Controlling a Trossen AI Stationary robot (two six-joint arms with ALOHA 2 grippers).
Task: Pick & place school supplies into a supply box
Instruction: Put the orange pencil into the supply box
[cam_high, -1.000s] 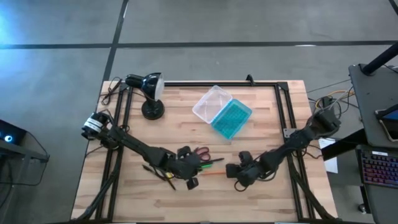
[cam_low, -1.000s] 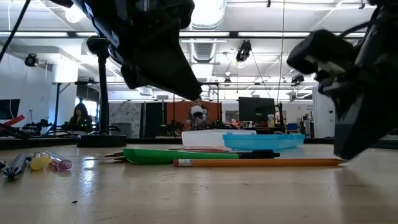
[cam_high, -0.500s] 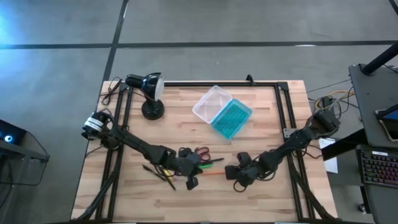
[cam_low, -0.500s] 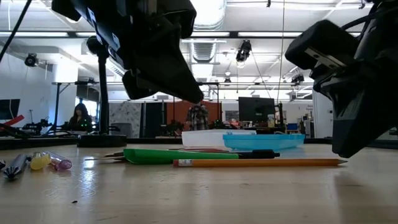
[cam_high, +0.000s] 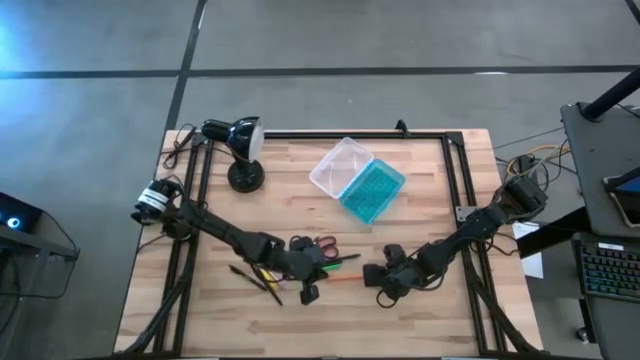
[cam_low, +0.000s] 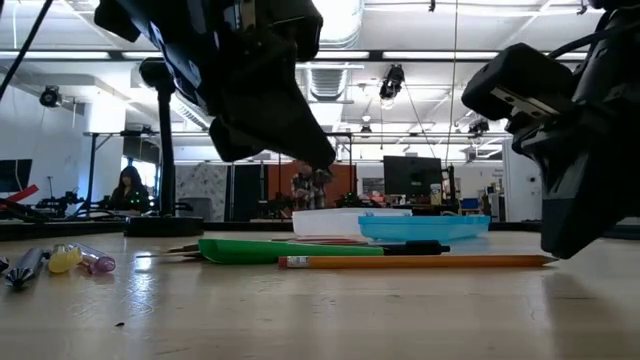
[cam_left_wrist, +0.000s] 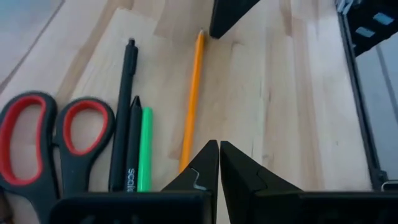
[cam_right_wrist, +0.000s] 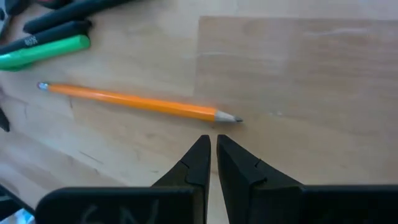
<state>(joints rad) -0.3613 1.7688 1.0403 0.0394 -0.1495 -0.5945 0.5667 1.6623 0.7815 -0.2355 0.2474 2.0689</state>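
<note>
My left jaws (cam_left_wrist: 218, 163) and right jaws (cam_right_wrist: 212, 155) are both closed, empty, at opposite ends of the orange pencil (cam_right_wrist: 134, 102). The high and low views show the supply box (cam_high: 357, 179) lying open beyond the pencil.

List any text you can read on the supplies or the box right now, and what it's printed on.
"scola", partly cut off by the gripper: white print on the black marker beside the green one.
White print on the same marker in the right wrist view: too blurred to read.
Supply box, orange pencil, scissors: no text visible.
</note>
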